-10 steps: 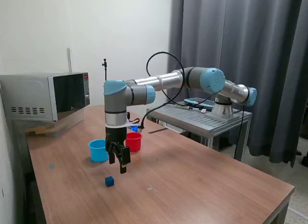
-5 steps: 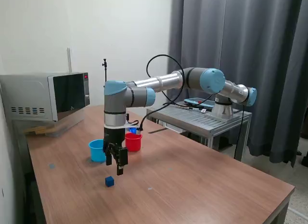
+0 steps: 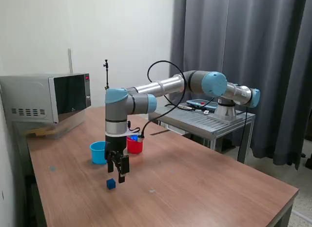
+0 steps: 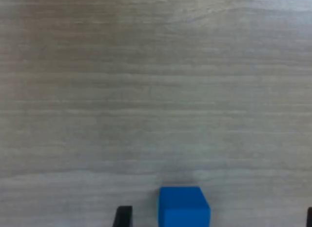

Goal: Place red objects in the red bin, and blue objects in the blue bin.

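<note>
Lowered since the earlier frame, the gripper now hangs near and above the blue cube, fingers spread and empty, poised to straddle it. Small, dark blue and sharp-edged, it rests on the counter, apart from the blue bin.

From my end I've got 1 tiny dark blue cube sitting flat on the desk, well out in front of both cups. The light blue cup and the red cup stand upright near each other, partly hidden behind the arm.
</note>
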